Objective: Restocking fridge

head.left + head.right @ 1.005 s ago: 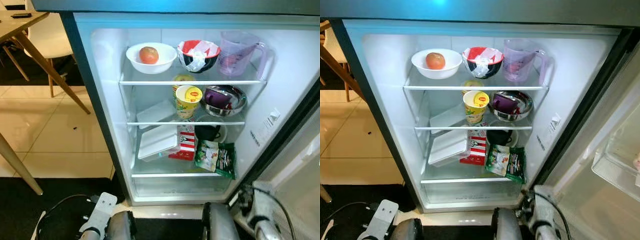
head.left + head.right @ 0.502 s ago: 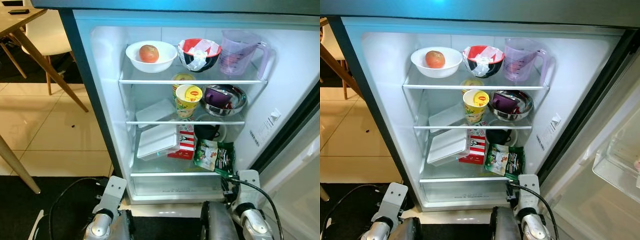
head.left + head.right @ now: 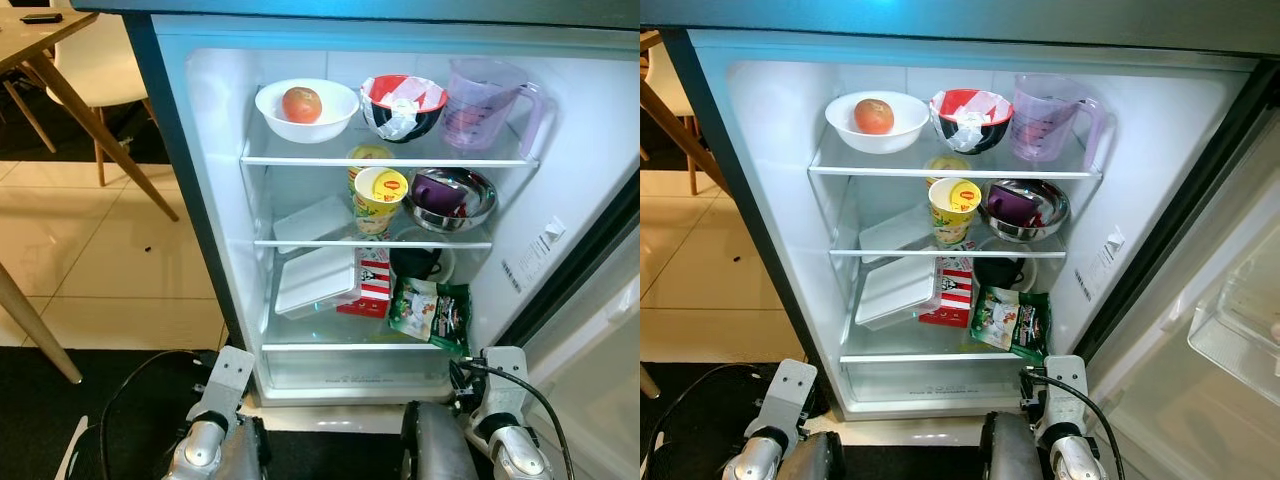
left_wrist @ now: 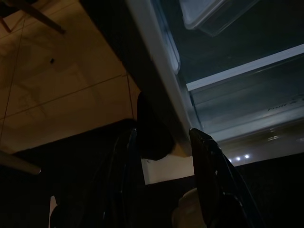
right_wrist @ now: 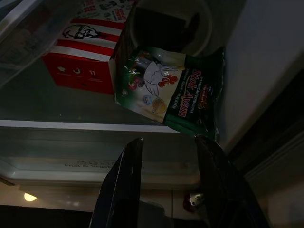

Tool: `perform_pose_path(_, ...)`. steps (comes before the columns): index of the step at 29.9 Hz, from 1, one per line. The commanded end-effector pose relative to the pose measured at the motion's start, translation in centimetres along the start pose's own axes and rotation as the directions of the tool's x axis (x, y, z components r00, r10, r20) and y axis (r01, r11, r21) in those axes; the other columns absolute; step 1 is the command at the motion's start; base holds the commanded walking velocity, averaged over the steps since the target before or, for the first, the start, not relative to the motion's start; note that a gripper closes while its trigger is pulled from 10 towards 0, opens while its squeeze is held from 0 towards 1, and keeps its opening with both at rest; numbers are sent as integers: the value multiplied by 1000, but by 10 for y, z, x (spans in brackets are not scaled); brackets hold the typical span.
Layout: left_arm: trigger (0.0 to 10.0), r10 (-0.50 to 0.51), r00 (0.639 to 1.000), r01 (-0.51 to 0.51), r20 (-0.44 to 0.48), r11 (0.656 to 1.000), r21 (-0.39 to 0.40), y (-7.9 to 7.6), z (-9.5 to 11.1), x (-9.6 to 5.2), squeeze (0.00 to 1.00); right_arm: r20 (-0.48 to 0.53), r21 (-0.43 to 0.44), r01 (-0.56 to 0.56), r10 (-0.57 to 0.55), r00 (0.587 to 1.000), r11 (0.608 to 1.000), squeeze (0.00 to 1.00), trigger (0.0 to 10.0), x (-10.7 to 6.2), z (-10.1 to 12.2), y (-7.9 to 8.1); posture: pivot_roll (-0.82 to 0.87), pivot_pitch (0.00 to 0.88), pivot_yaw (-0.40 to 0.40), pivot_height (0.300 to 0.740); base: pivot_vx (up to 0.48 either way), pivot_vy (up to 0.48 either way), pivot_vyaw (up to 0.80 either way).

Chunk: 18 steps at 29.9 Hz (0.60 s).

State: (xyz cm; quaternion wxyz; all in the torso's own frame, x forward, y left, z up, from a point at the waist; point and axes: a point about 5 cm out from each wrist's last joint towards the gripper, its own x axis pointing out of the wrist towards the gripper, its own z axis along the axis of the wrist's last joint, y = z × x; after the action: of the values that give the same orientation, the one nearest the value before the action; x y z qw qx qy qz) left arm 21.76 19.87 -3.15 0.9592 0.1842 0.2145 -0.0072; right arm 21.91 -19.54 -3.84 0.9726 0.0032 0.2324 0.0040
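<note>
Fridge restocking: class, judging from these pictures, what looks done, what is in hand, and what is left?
Done: the fridge stands open and its shelves hold food, such as a white bowl with fruit, a yellow cup and a green packet.
In hand: nothing; the left gripper and right gripper have open, empty jaws, low by the bottom shelf.
Left: fetching any further items and closing the door.
</note>
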Motion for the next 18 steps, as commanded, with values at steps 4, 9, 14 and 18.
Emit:
perform_pose_path(4, 10000, -12, 1000, 12, -13, 1000, -14, -5, 0, 1, 16, -6, 9, -8, 8, 1000, 1000, 0, 10000, 1, 0, 2, 12, 17, -79, 556, 0, 0, 0)
perform_pose_path(9, 10000, -12, 1000, 12, -27, 1000, -10, -6, -2, 1, 16, -61, -18, -13, 12, 998, 1000, 0, 10000, -5, -12, -2, 13, 12, -80, 581, 0, 0, 0)
perform_pose_path(14, 10000, -15, 999, 15, -33, 1000, -7, -6, -3, 0, 16, -72, -20, -7, 6, 997, 1000, 0, 10000, -6, -15, -4, 9, 11, -79, 606, 0, 0, 0)
perform_pose_path(18, 10000, -16, 999, 16, -35, 1000, -5, -6, -4, 0, 16, -73, -21, -7, 5, 997, 1000, 0, 10000, -7, -15, -4, 9, 8, -78, 621, 0, 0, 0)
